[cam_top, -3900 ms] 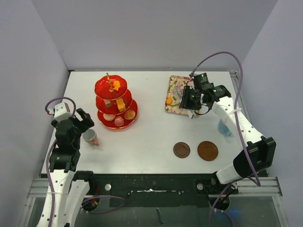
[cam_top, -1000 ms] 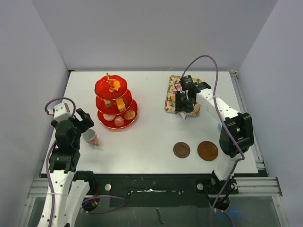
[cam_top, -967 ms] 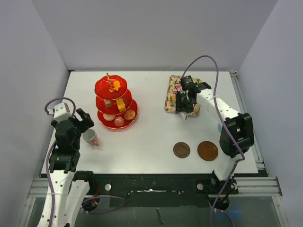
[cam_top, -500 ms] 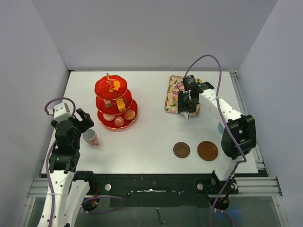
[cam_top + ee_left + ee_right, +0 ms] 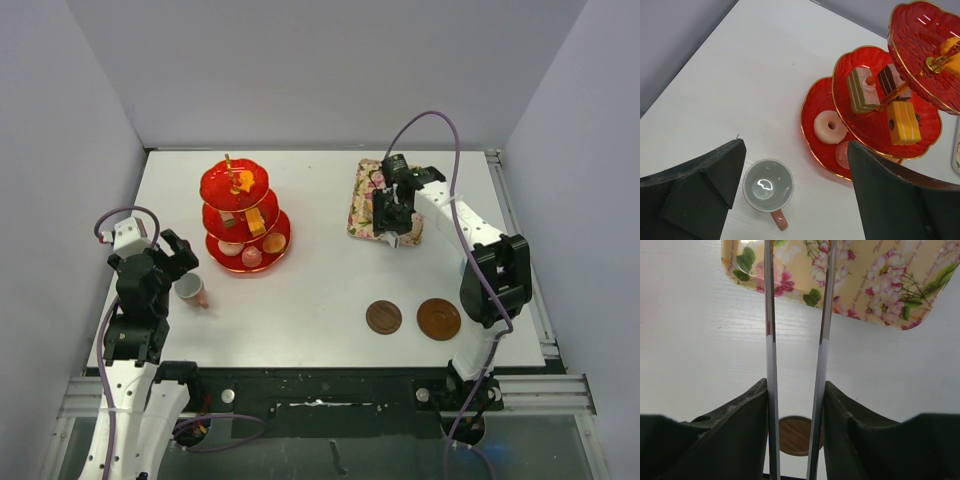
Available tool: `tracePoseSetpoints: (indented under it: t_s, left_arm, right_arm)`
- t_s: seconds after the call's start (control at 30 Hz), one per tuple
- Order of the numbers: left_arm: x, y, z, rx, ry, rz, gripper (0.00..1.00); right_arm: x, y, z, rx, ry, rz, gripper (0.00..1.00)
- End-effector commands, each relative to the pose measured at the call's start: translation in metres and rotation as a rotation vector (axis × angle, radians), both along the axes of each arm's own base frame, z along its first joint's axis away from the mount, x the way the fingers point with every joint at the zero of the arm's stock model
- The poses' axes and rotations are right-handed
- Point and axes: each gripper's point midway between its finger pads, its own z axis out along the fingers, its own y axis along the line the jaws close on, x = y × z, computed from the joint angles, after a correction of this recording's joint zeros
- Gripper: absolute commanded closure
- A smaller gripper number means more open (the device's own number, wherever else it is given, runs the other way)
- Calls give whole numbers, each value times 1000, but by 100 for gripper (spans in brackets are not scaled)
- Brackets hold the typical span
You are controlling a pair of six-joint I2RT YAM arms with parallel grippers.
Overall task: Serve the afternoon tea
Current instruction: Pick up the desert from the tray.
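The red three-tier stand (image 5: 243,215) with a gold handle holds several small cakes; in the left wrist view (image 5: 875,110) I see a pale doughnut (image 5: 830,127) and green, brown and yellow slices. The pink cup (image 5: 190,290) stands upright and empty on the table (image 5: 768,185). My left gripper (image 5: 172,258) hangs open above it (image 5: 796,150), not touching. My right gripper (image 5: 393,210) is shut on metal tongs (image 5: 768,315), whose two blades reach over the near edge of the floral tray (image 5: 880,285). Two brown saucers (image 5: 383,317) (image 5: 439,319) lie near the front. The light-blue cup is hidden.
The floral tray (image 5: 362,195) lies at the back right under my right arm. One saucer shows between the tong blades in the right wrist view (image 5: 795,435). The stand's lower tier rim is close to the pink cup. Walls close in the table on three sides.
My right gripper with the tongs has moved left onto the tray since the earliest frame and shifted only slightly in the last second. The left arm and cup have not moved.
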Motion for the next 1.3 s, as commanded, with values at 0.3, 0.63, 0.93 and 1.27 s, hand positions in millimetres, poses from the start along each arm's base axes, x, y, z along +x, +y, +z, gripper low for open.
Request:
tracePoseSetpoints:
  t_s: [0.3, 0.63, 0.93, 1.27]
  left_arm:
    - [4, -1, 18, 1, -67, -6, 18]
    - [4, -1, 18, 1, -67, -6, 18]
    - [4, -1, 19, 1, -68, -5, 19]
    - [4, -1, 18, 1, -67, -6, 19]
  right_arm:
    - [11, 3, 18, -75, -63, 20, 62]
    - [11, 1, 20, -78, -74, 5, 61]
    - [12, -1, 22, -89, -74, 19, 64]
    - [12, 1, 22, -74, -83, 14, 75]
